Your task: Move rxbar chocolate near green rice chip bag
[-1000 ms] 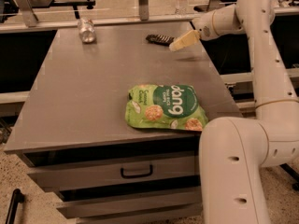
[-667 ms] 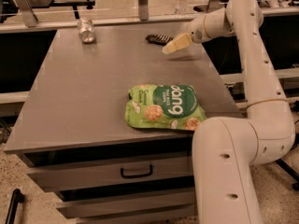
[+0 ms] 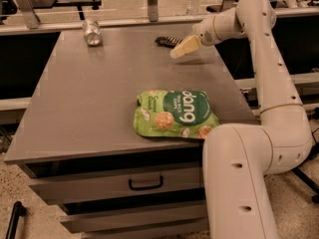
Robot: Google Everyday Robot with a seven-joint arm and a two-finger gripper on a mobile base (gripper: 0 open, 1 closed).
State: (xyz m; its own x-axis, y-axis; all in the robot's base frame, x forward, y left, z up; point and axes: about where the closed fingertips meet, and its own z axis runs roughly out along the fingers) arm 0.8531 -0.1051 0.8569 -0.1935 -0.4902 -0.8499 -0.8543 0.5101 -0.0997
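nearest you, the large crinkly light-green rice chip bag [image 3: 174, 114] lies flat at the front right of the grey table [image 3: 75, 108]. farther back, the cream claw [image 3: 180, 48] hovers low; you cannot tell whether it is spread or pressed together. the small flat dark rxbar chocolate wrapper [image 3: 166, 41] lies just left of the claw and slightly beyond it, with its long axis across the table. the silver can [image 3: 91, 32] at far left is well apart and not in the way.

looks like a lab or office, grey counter [image 3: 94, 103] with drawers [image 3: 124, 185], speckled floor [image 3: 9, 180], tool [image 3: 180, 47] over the counter's far side
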